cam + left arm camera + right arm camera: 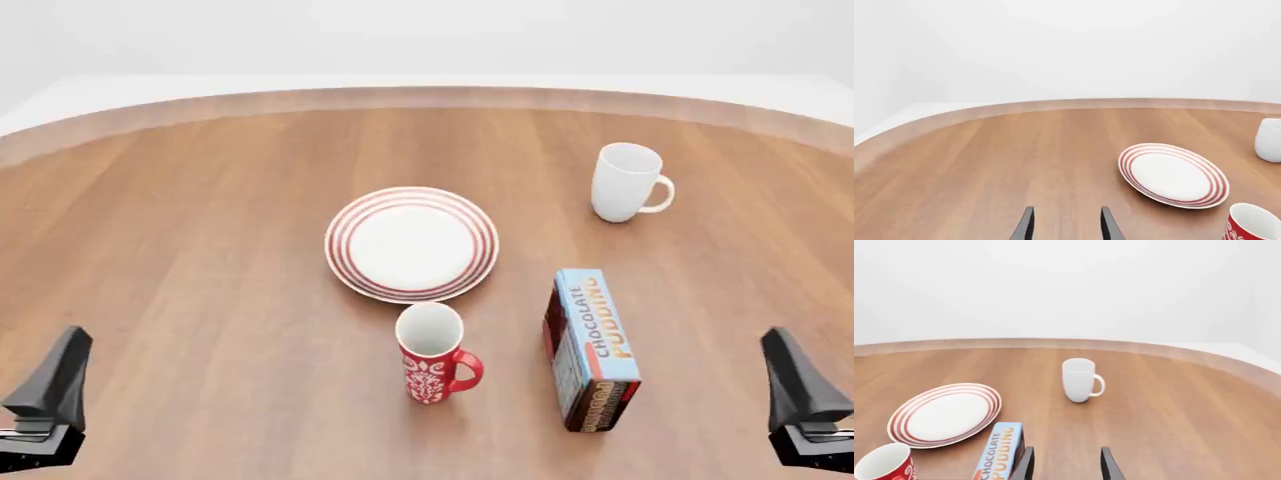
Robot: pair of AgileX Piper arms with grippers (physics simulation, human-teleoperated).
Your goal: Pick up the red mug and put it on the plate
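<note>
The red mug [431, 354] with its white pattern stands upright near the table's front middle, handle turned to the right. Just beyond it lies the plate [411, 243], white with red rings, nothing on it. My left gripper [59, 376] hovers at the front left, far from both. Its fingers are apart with nothing between them in the left wrist view [1066, 214], which also shows the plate [1173, 175] and the mug's rim [1253, 224]. My right gripper [791, 376] sits at the front right, likewise open [1066, 454]. Its wrist view catches the plate [944, 415] and the red mug [884, 466].
A plain white mug [625, 181] stands at the back right, also seen as the white mug [1079, 380]. A blue chocolate pudding box [591, 348] lies right of the red mug, between it and my right gripper. The wooden table's curved far edge [427, 97] runs across the back.
</note>
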